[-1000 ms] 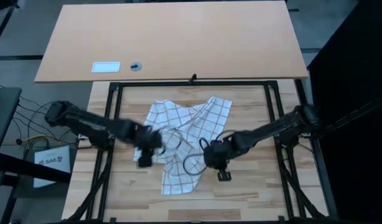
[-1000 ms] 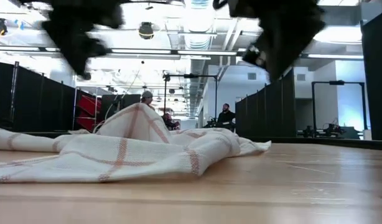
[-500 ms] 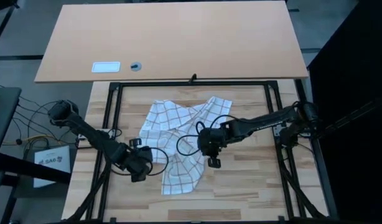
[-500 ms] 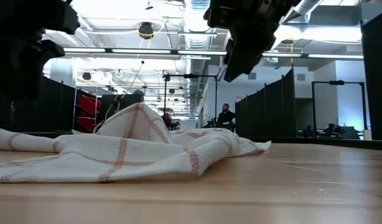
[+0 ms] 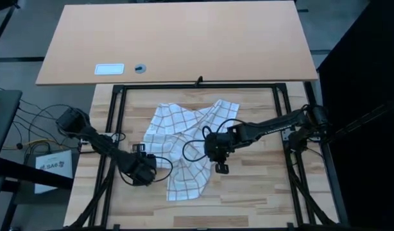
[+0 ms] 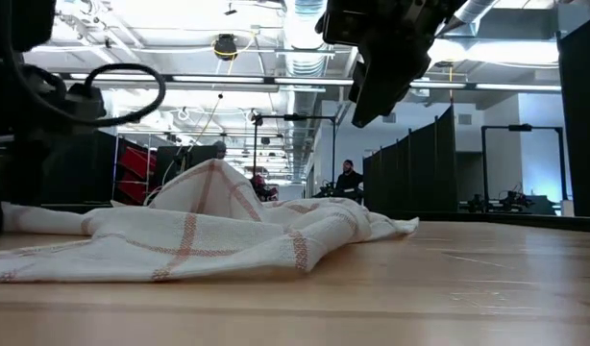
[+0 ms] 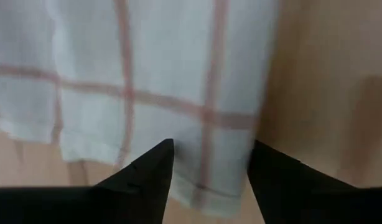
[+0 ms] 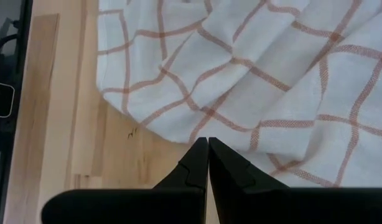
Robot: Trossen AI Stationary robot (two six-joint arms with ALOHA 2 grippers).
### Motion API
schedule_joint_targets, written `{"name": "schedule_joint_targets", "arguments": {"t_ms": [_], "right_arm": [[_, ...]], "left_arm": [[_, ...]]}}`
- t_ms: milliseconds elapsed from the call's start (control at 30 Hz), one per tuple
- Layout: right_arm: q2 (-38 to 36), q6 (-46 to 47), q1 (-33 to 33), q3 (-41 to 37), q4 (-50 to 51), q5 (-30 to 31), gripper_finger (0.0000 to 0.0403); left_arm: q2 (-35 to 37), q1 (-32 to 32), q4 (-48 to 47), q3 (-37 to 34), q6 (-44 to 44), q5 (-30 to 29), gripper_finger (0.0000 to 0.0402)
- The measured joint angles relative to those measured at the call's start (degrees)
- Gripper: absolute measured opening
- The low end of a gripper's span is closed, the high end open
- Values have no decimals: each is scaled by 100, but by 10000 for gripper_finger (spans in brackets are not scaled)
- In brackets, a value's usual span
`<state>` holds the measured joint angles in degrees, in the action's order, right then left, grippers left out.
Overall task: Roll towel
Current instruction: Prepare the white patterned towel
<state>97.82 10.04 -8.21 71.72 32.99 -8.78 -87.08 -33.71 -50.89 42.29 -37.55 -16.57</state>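
The towel (image 5: 194,141), white with thin brown-orange checks, lies crumpled on the wooden table, with a raised fold (image 6: 213,183) in its middle. My left gripper (image 5: 145,174) is low at the towel's left near side and points steeply down. In the left wrist view it (image 7: 209,165) is open, its fingers on either side of a hemmed corner (image 7: 209,193). My right gripper (image 5: 219,168) hangs shut above the towel's right part (image 8: 253,93), well clear of the cloth in the low view (image 6: 372,91). My left gripper comes from above at the towel's hemmed corner (image 7: 203,186), one finger (image 7: 150,171) on each side of it. Whether the fingertips touch the cloth, I cannot tell. The towel lies slack on the table.
A black frame rail (image 5: 197,85) runs round the work area. Beyond it, on the far tabletop, lie a small white card (image 5: 109,68) and a small dark round thing (image 5: 140,68). Bare wood (image 5: 248,205) shows toward the near edge.
My left gripper has gone from above the towel's left part toward the table's left near side and down, tipping steeper, and now stands at the towel's left near corner. My right gripper has shifted a little toward the far left over the towel, then stopped. The towel has lain still.
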Motion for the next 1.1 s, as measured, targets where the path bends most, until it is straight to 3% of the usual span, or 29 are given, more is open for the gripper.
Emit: {"name": "schedule_joint_targets", "arguments": {"t_ms": [67, 167, 233, 500, 700, 800, 933, 1100], "right_arm": [[0, -1, 0, 0, 6, 1, 0], [0, -2, 0, 0, 0, 0, 0], [0, -2, -2, 0, 3, 0, 0], [0, -1, -389, 0, -445, -46, 0], [0, 19, -669, 0, -845, -48, 0], [0, 96, -736, 0, -861, -48, 0], [-1, 232, -803, -78, -969, -39, 0], [-1, 575, -891, -360, -959, -39, 0]], "left_arm": [[-18, 9, -13, 63, 27, -11, 137], [-14, 28, 8, 311, 267, 25, 47], [-14, 84, -69, 461, 431, 298, 14], [605, 766, -260, 1358, 991, 1896, 0], [1440, 1733, -177, 1623, 727, 3126, 0], [1688, 2294, -199, 1623, 992, 3701, 0], [1868, 3101, -355, 1575, 1755, 3746, 0], [1698, 3717, -587, 1176, 2658, 2619, 7]]}}
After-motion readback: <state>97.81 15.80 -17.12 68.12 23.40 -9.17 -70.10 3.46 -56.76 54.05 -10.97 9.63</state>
